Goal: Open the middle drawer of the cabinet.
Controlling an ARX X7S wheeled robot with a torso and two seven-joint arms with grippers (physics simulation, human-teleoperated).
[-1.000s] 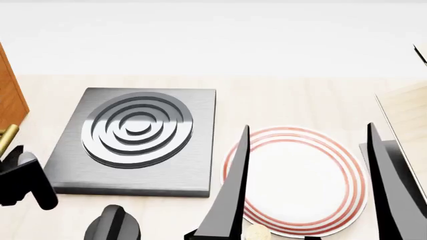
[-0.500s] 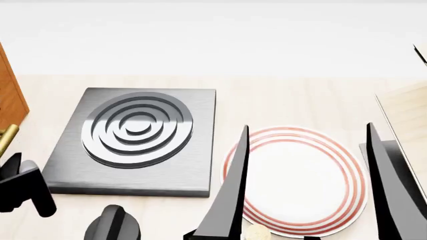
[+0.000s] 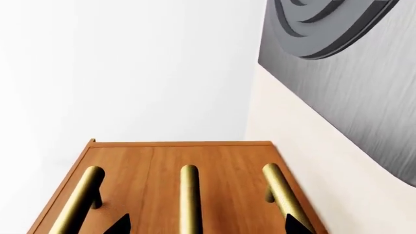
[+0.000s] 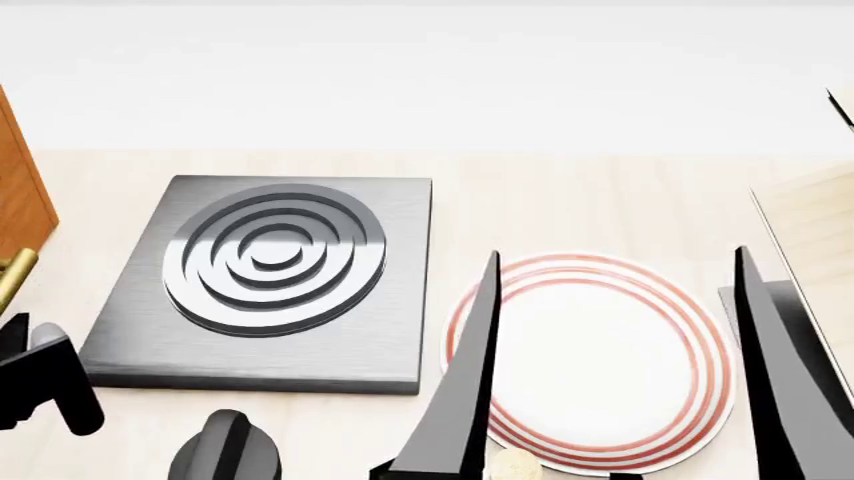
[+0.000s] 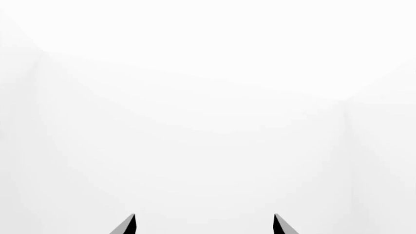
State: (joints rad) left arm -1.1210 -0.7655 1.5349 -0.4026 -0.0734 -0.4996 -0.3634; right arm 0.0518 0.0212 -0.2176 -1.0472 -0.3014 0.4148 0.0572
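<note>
The cabinet [image 3: 162, 156] fills the lower part of the left wrist view, with three brass bar handles on its orange-brown front. The middle drawer's handle [image 3: 189, 195] runs between the two dark fingertips [image 3: 120, 225] of my left gripper [image 3: 208, 225], which is open and not touching it. In the head view only a sliver of the cabinet [image 4: 16, 190] and one handle end [image 4: 11, 280] show at the left edge, with my left gripper [image 4: 40, 385] just below them. My right gripper [image 4: 615, 255] is open and empty over the plate; the right wrist view shows its tips [image 5: 132, 222] against a white wall.
A grey stove plate [image 4: 274, 280] with raised rings lies on the pale tabletop [image 4: 561, 200]. A white plate with red rings [image 4: 601, 360] sits to its right. A pale wooden box [image 4: 821, 250] stands at the right edge. A black knob [image 4: 224, 450] shows at the bottom.
In the head view my left gripper has slid lower and slightly left, staying beside the cabinet's handle. The right arm, stove plate and plate have not moved.
</note>
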